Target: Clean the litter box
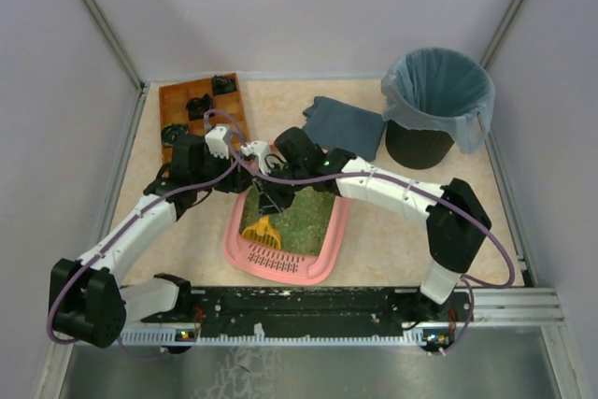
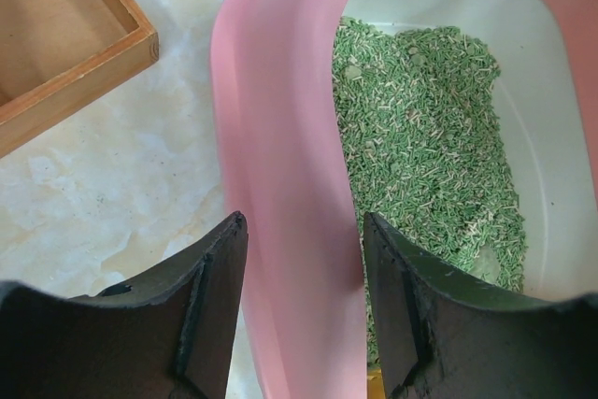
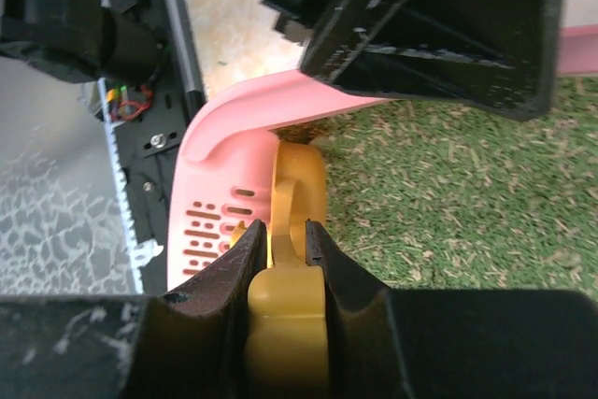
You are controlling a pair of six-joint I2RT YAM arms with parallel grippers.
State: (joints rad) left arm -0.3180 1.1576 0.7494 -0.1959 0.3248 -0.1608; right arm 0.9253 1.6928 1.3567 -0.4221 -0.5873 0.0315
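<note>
top view, left to right: a wooden compartment tray [image 1: 182, 100] lies at 10 o'clock on the table [image 1: 192, 235], with small dark items [image 1: 223, 85] in its cells. the left gripper [image 1: 252, 158] sits at the 11 o'clock corner of the pink litter box [image 1: 280, 270]. in its wrist view the fingers [image 2: 210, 306] straddle the rim [image 2: 290, 184], one outside and one over the green litter [image 2: 420, 137], pressed against the wall. the box lies at the table's centre, with its slotted grille [image 1: 271, 252] at 6 o'clock, toward the arm bases. the right gripper [image 1: 274, 198] reaches in from 2 o'clock, jaws tight on the handle of a yellow scoop [image 3: 285, 315] that rests beside the grille. a grey cloth [image 1: 344, 124] lies at 1 o'clock of the box. a black bin [image 1: 419, 147] with a blue-grey bag [image 1: 439, 91] stands at 2 o'clock.
</note>
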